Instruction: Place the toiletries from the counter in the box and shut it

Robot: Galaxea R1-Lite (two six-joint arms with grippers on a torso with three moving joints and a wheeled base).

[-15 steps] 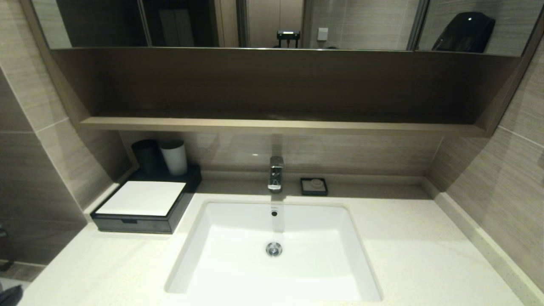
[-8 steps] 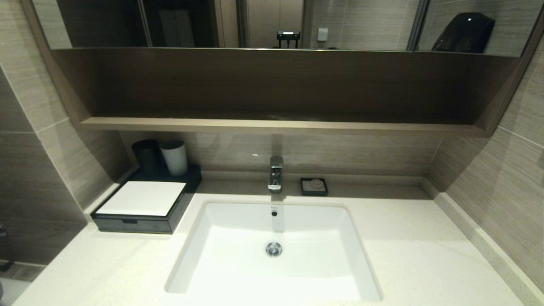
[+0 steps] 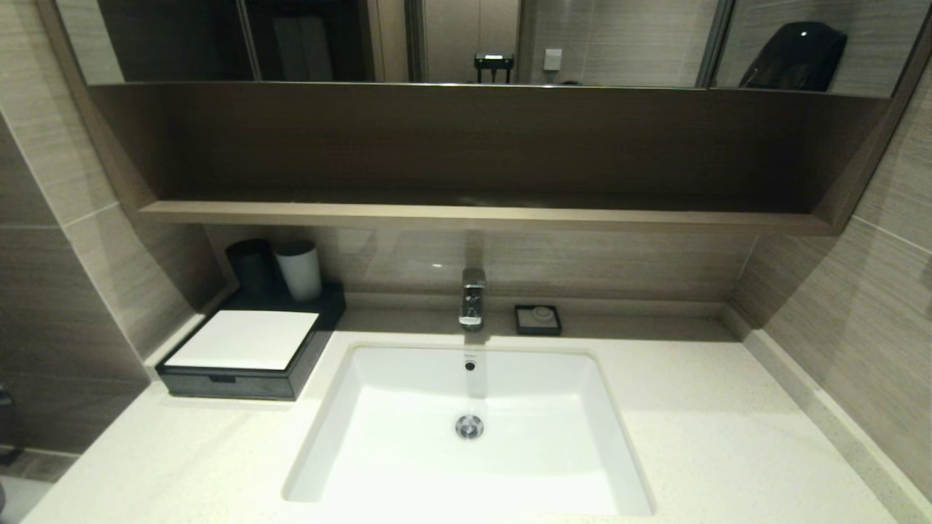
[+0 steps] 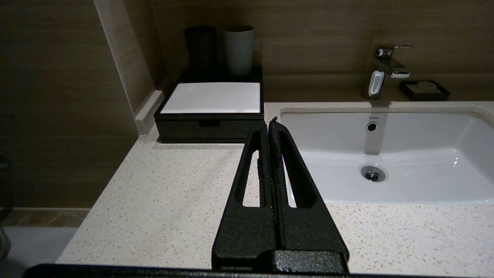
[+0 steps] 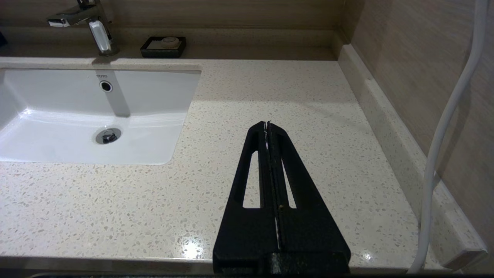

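The black box with its white top panel stands at the back left of the counter, its drawer pushed in; it also shows in the left wrist view. No toiletry packets are in view. My left gripper is shut and empty, held above the counter's front edge, short of the box. My right gripper is shut and empty above the counter right of the sink. Neither gripper shows in the head view.
A black cup and a white cup stand on the back of the box. The faucet and a small black soap dish sit behind the sink basin. A brown shelf overhangs. A white cable hangs by the right wall.
A dark shape at the head view's lower left corner has dropped out of sight. Nothing on the counter has moved.
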